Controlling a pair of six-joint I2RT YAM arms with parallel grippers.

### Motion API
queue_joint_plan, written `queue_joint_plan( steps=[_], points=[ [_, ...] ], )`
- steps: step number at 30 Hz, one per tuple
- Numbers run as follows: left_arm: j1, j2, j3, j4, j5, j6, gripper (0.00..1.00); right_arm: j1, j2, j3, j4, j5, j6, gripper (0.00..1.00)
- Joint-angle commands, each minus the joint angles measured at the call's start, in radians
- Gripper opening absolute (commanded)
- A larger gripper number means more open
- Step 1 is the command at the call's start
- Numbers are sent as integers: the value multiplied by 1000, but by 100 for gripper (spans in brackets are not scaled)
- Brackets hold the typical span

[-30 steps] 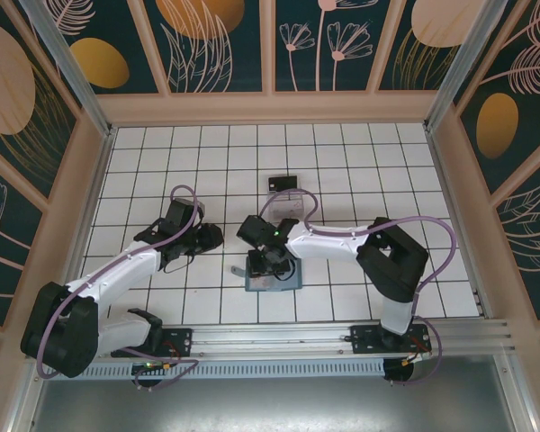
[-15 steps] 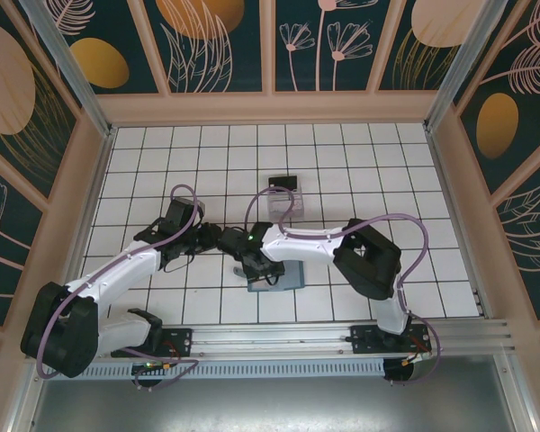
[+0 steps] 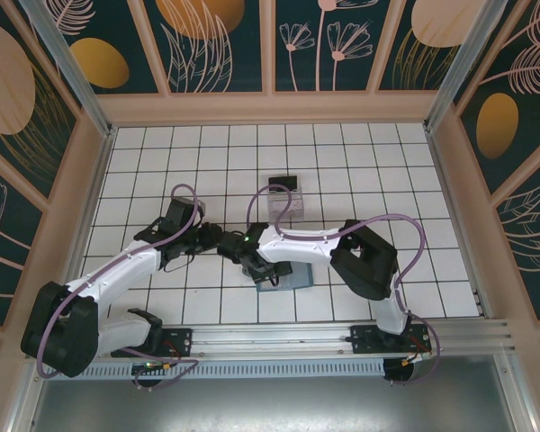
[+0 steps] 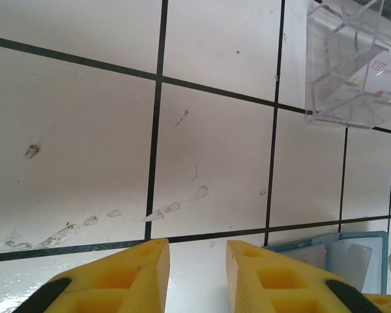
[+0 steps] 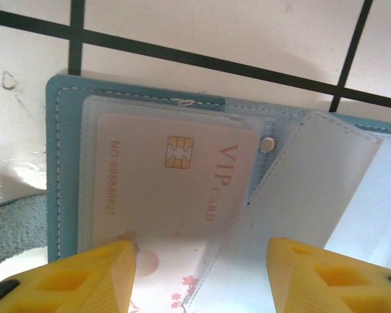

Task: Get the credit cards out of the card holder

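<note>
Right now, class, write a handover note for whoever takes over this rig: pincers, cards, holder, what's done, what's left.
Left pincer: open, empty, low over bare tile beside the card holder.
Right pincer: open, empty, above the opened holder.
Cards: a pale VIP card sits in the holder's clear sleeve; a second pale card with red print is in the clear tray.
Done: holder opened, one card in the tray.
Left: pull the VIP card out; check the other sleeves.
</note>
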Motion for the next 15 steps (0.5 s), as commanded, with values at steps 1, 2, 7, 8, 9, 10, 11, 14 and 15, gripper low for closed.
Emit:
queue_joint_plan(
  steps=[1, 2, 7, 8, 9, 10, 11, 14, 15],
  points=[
    [5, 11, 34, -4, 14, 21, 30, 8, -6, 17, -66, 69, 37, 57],
    [5, 13, 36, -5, 14, 20, 30, 8, -8, 14, -67, 72, 37, 57],
    [6, 17, 43, -7, 15, 21, 31, 7, -24, -8, -74, 81, 44, 57],
    [5, 18, 44, -7, 15, 21, 30, 6, -23, -9, -77, 84, 45, 57],
    [6, 18, 46, -8, 15, 21, 30, 8, -24, -11, -82, 89, 47, 57],
    [5, 18, 46, -10, 16, 21, 31, 7, -24, -9, -88, 94, 49, 57],
    [5, 18, 49, -11, 16, 21, 30, 8, -25, -9, -94, 98, 51, 57],
    [5, 18, 50, -13, 15, 21, 30, 7, -32, -10, -112, 115, 60, 57],
    [5, 19, 52, -13, 16, 21, 30, 7, -36, -12, -118, 122, 62, 57]
  ],
)
